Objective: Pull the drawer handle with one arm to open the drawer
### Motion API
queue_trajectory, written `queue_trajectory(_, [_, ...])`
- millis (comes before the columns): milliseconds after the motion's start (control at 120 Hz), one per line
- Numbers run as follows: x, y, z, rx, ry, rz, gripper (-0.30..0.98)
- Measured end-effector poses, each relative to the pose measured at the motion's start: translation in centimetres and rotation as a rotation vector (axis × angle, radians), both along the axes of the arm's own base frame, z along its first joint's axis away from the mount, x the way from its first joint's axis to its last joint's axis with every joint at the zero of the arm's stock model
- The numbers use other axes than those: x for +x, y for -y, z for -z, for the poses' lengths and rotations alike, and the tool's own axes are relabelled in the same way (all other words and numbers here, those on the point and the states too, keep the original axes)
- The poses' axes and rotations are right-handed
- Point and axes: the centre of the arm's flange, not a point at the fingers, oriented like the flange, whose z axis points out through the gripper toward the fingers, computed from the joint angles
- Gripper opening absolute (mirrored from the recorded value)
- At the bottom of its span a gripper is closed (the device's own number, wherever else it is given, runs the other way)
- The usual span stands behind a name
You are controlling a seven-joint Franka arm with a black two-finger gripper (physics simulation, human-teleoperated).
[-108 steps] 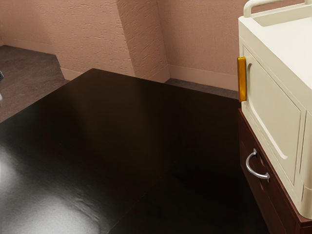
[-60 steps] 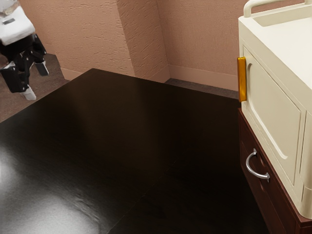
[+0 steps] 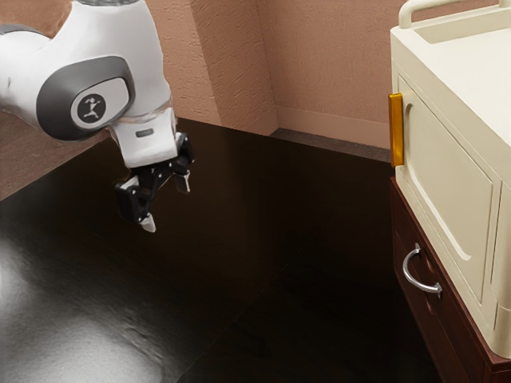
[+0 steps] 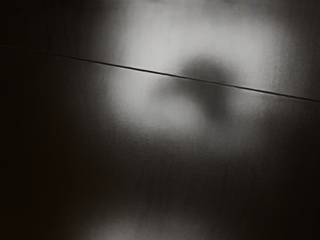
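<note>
Above the dark table [image 3: 263,239] — my gripper [image 3: 168,209], fingers spread apart.

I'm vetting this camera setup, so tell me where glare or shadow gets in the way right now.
Exterior view: whitish glare on the black table at lower left, a glint along the drawer handle. Wrist view: a broad pale glare holding a dark smudge, reflection or shadow, I can't tell which; a thin dark line crosses it.
</note>
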Motion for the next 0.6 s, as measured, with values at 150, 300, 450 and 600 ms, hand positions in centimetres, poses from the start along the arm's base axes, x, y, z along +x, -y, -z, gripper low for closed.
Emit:
queue_trajectory(150, [1.4, 1.8, 3.8, -0.056, 0.026, 0.091, 0.69])
queue_trajectory(300, [1.8, 6.3, 5.1, -0.078, 0.076, 0.229, 0.69])
queue_trajectory(450, [1.4, 10.5, 6.9, -0.113, 0.12, 0.361, 0.69])
queue_trajectory(600, [1.0, 13.5, 8.2, -0.129, 0.182, 0.466, 0.69])
